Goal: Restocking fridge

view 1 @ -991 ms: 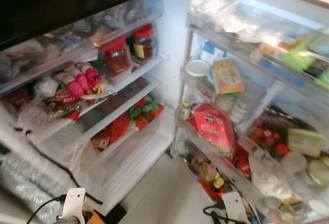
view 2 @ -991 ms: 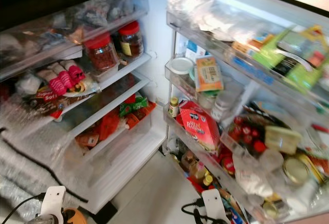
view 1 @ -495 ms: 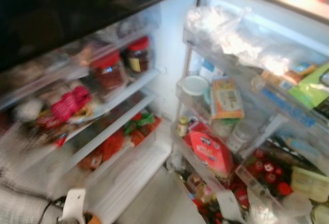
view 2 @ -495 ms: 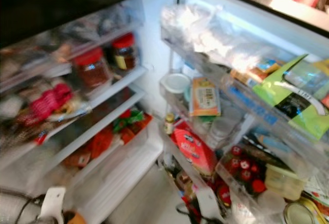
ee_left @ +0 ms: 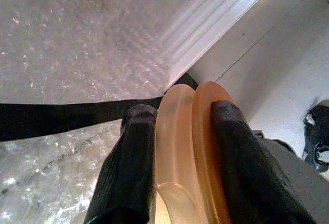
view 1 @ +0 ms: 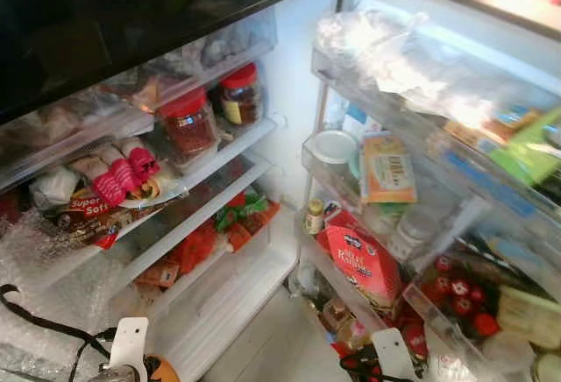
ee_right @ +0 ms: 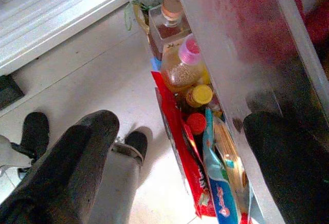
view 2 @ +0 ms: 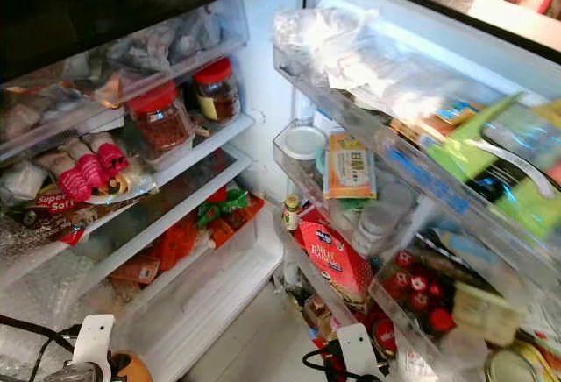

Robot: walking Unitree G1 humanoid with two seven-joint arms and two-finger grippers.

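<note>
Fridge open, robot facing it. Left end effector (ee_left: 177, 172) clamped on an orange lidded container (ee_left: 187, 157), held low, below the lower fridge shelf (view 1: 197, 215), likely the item to stock. Right end effector (ee_right: 180, 167) spread wide, holding nothing, low beside the bottom door bin (ee_right: 226, 80) near its sauce bottles (ee_right: 180, 70). Two red-lidded jars (view 1: 188, 123) stand above that shelf; a red carton (view 1: 364, 255) stands in the door to its right. Judgement: carry stage, placement pending.
</note>
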